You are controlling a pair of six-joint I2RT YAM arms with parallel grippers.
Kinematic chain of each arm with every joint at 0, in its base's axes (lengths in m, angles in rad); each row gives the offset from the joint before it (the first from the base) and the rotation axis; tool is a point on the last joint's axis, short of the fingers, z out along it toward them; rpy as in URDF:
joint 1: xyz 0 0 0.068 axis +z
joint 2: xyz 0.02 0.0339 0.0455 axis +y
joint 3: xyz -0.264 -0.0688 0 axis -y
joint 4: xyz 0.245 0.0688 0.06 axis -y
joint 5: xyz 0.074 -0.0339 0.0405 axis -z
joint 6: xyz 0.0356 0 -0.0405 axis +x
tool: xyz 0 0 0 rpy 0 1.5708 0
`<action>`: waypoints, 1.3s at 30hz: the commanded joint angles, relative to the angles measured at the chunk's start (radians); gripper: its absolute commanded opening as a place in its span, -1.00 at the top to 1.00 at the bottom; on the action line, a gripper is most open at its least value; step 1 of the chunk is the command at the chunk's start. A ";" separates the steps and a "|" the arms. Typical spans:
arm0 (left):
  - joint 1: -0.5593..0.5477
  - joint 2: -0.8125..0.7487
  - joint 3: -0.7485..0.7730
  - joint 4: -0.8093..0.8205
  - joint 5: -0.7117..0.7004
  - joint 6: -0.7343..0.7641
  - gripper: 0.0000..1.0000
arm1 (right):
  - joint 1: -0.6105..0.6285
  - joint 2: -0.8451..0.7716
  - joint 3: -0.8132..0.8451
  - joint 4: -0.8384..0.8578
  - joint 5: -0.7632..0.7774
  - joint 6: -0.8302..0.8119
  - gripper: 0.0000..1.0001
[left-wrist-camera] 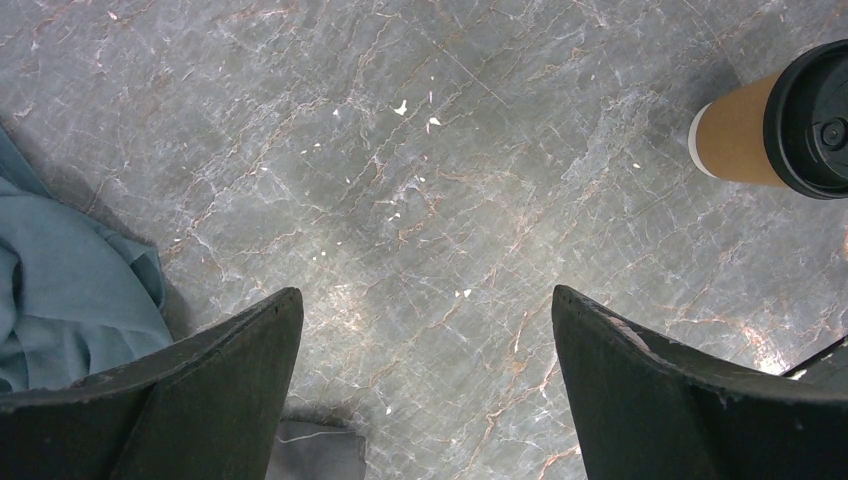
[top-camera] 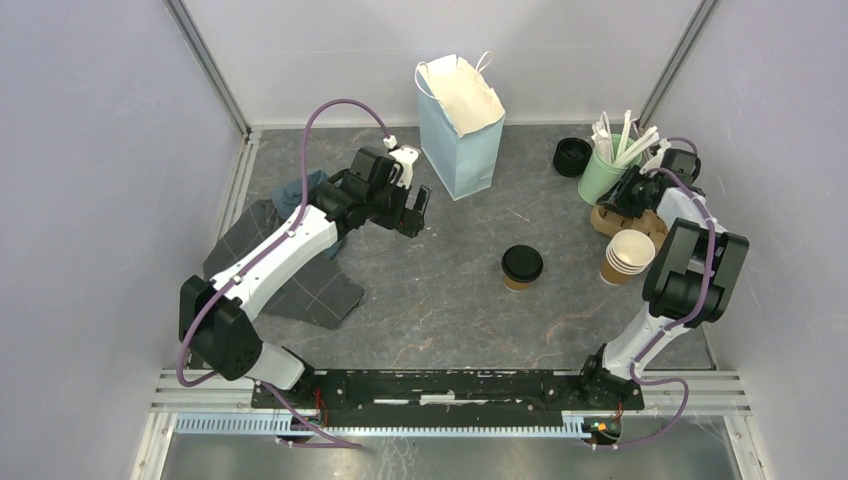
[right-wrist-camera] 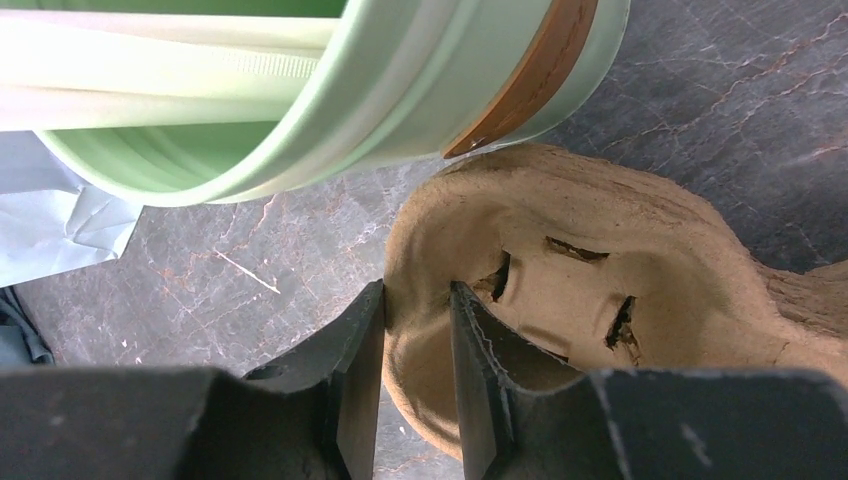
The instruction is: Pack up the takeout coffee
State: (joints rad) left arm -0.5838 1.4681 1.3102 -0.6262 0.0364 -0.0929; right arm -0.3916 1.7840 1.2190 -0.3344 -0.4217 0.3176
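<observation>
A robot test booth in a lab: blank white panels (top-camera: 100, 150) in metal framing (top-camera: 210, 70) enclose a grey marbled surface (top-camera: 440, 320), with the left arm (top-camera: 280, 245) and right arm (top-camera: 690, 265) bolted to a rail (top-camera: 450, 385).

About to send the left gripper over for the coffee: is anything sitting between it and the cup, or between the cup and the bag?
Nothing visible. Only bare table lies between the open left gripper and the coffee cup, and between the cup and the blue paper bag.
</observation>
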 commanded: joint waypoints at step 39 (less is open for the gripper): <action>0.006 -0.135 -0.075 0.076 0.111 0.003 -0.99 | -0.043 -0.348 -0.054 -0.120 0.094 0.011 0.59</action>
State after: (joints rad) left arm -0.5838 1.3838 1.2495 -0.5945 0.1139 -0.0929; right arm -0.4332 1.5124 1.1625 -0.4316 -0.3752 0.3355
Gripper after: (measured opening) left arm 0.994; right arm 0.218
